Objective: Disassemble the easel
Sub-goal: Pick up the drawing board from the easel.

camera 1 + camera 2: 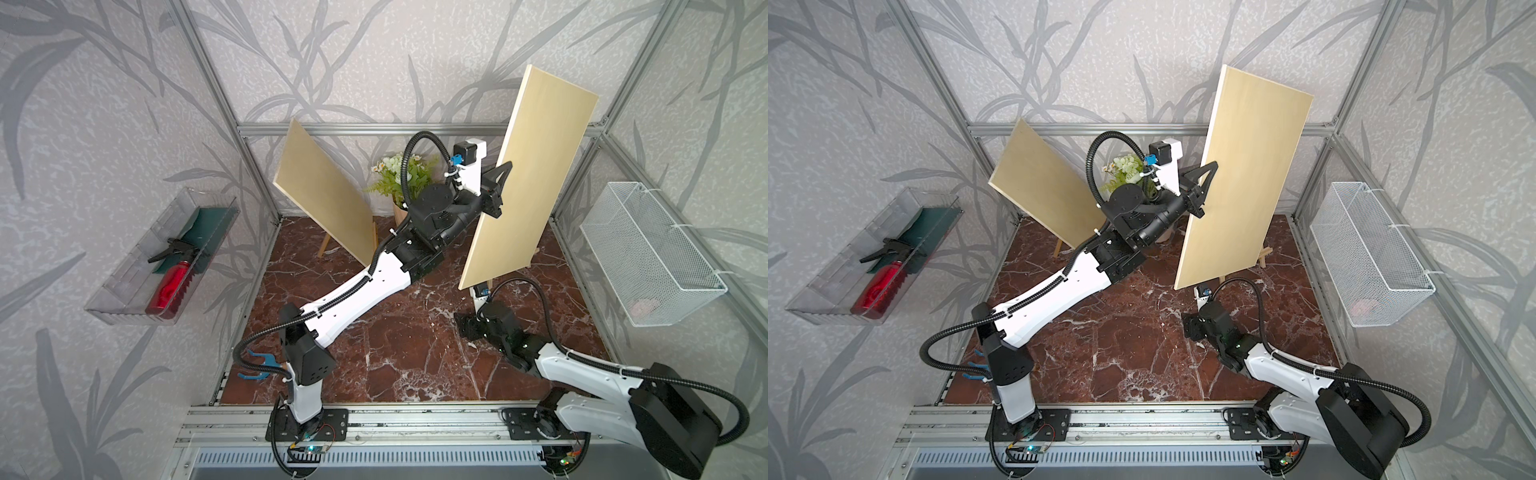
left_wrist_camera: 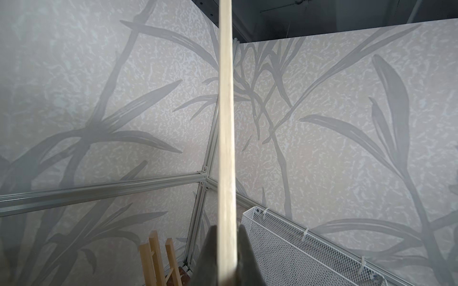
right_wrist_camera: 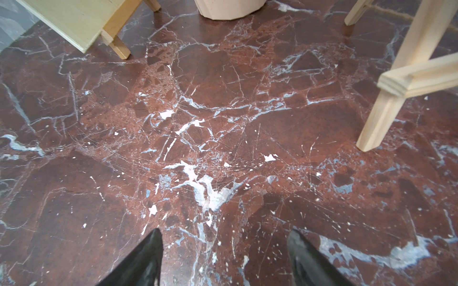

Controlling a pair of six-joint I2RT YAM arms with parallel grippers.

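Left fingers [image 1: 496, 202] are closed on the long edge of the pale wooden board [image 1: 536, 166], at about 1 o'clock over the surface [image 1: 395, 353]. In the left wrist view the board is edge-on, with one finger on each side, clamped tight. The board is held up in the air and tilted. Its top corner points toward 1 o'clock and its lower corner hangs above the right wrist. The grip sits roughly mid-length on the edge facing 9 o'clock.

The easel frame [image 1: 1264, 254] stands behind and below the board at 2 o'clock. Only a foot shows in a top view. The left wrist view shows its uprights just beside the board, and the right wrist view shows its ledge and front leg. Cannot tell if board and frame touch.

Right fingers [image 3: 146, 257] are spread wide and hold nothing. They sit low over bare surface right of centre, about 4 o'clock, with the frame's leg near but apart.

The second easel [image 1: 325, 246] carries the second board [image 1: 324, 195] at 11 o'clock. The flower pot [image 1: 405, 176] is at 12. A wire basket [image 1: 648, 253] hangs on the wall at 3. A clear tray [image 1: 120, 291] with a red spray bottle [image 1: 170, 286] is at 9.
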